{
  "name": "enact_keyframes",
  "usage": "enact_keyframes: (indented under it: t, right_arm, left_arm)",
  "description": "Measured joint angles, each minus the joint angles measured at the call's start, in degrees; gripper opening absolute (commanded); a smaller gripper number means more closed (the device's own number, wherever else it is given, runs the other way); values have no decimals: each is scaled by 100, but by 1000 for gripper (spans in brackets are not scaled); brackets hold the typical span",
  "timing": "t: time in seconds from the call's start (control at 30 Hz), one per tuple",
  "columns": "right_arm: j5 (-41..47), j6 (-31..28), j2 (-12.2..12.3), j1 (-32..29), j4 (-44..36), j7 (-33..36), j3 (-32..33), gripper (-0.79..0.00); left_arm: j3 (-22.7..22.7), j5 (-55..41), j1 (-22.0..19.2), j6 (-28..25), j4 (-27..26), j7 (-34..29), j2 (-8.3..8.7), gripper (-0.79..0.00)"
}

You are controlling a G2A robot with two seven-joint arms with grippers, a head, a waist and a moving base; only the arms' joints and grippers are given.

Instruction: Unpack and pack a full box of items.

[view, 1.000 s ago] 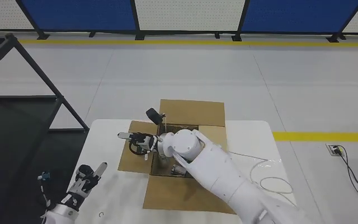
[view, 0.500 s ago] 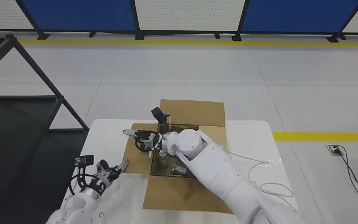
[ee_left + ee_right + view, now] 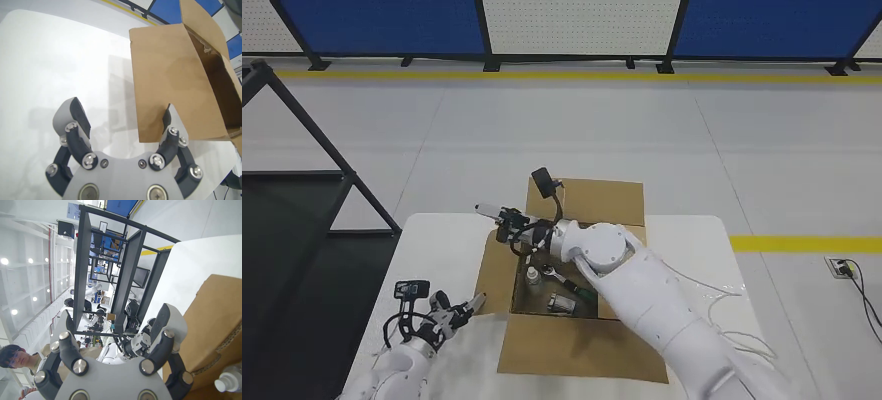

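An open cardboard box point(image 3: 582, 200) sits in the middle of the white worktop point(image 3: 432, 260) in the top view, with all four flaps folded outward. Inside it stands a clear bottle point(image 3: 533, 275) with a white cap, next to a few other items that are too small to make out.

The left claw point(image 3: 460, 305) is at the lower left of the top view, low over the worktop beside the box's left flap. Its wrist view shows the left claw point(image 3: 122, 106) spread open and holding nothing. A corner of the box point(image 3: 170, 75) flap reaches in between the fingers, and one finger point(image 3: 166, 117) lies against the cardboard, though actual contact cannot be confirmed.

The right claw point(image 3: 492, 212) hangs over the box's upper left corner in the top view. In its wrist view the right claw point(image 3: 115, 311) is also open and empty, with the box point(image 3: 217, 313) edge and the bottle point(image 3: 226, 381) nearby.
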Motion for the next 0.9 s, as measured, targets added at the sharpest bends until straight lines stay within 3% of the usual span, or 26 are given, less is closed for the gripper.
enact_keyframes:
  t: [0.23,0.47,0.67,0.9]
  right_arm:
    - [-438,220,514,-628,-1076,-84,777,0]
    - [-971,808,1014,-1671,-2705,-15,1762,0]
    - [-1238,1201,1256,-2430,-3816,82,2406,0]
    - [-1369,1393,1376,-2808,-4340,196,2743,0]
  left_arm:
    - [139,82,45,-15,-28,-80,-14,0]
    - [310,211,8,6,-64,-139,-33,0]
    - [375,284,-22,31,-71,-184,-43,0]
    - [125,260,91,66,-287,-174,-17,0]
